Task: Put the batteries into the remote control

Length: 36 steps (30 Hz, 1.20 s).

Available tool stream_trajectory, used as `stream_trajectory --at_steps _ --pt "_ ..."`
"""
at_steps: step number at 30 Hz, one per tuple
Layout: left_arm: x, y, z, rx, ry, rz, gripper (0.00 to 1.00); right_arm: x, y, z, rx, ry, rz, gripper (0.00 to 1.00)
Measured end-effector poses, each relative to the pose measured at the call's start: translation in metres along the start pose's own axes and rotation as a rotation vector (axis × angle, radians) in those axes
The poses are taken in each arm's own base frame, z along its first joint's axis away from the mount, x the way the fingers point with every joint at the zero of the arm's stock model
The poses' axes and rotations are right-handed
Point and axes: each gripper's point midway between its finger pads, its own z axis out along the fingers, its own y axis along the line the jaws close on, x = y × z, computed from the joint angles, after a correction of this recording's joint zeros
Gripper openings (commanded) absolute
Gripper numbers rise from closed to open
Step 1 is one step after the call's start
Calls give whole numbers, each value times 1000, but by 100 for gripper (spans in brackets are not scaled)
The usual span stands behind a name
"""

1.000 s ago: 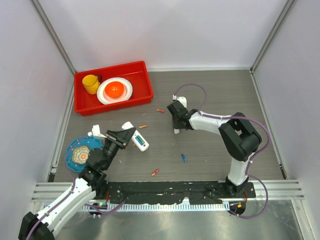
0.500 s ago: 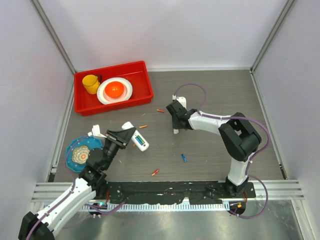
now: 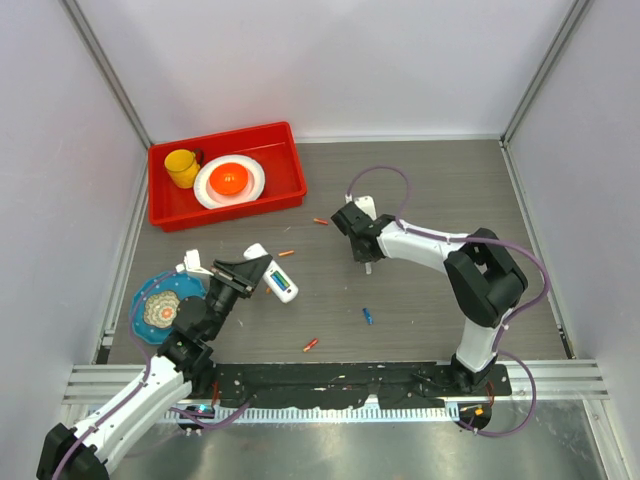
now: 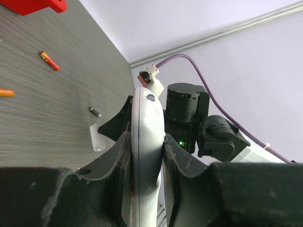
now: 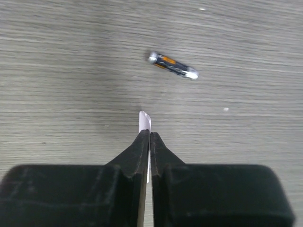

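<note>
The left fingers (image 4: 113, 163) clamp the small white oblong plastic remote control (image 4: 147, 137) edge-on over the worktop, left of its middle. The right fingers (image 5: 137, 153), mid-worktop, pinch a thin white plastic strip (image 5: 145, 119); a dark cylindrical battery (image 5: 173, 65) lies loose just beyond it.

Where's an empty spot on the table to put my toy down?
The far right corner, between the back wall and the right arm, is bare. Crowded: the left side, with the red bin, blue plate, remote control and scattered batteries.
</note>
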Motion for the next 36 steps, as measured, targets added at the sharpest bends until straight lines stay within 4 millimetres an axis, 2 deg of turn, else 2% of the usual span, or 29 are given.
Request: stream_trajectory --at_steps 5,9,13,20,24,25,29,32,36 --pt "0 0 0 0 0 0 0 -3 -35 -10 165 7 -96 1" --pt "0 0 0 2 0 -1 0 -15 -65 -23 331 -16 -170 1" --pt "1 -1 0 4 4 -5 0 -18 -76 -24 447 -17 -240 1" --pt "-3 -14 -4 54 -2 -16 0 2 -62 4 554 50 -412 1" --pt "-5 -21 -7 78 -11 -19 0 7 -55 8 569 67 -465 1" --pt "-6 -21 -8 80 -11 -20 0 6 -53 7 567 66 -466 3" --pt "-5 -20 -8 75 -7 -19 0 3 -45 7 537 59 -453 26" --pt "-4 -19 -8 74 -4 -18 0 7 -41 8 512 71 -450 37" --pt "-3 -18 -8 70 -1 -17 0 9 -37 9 493 81 -453 45"
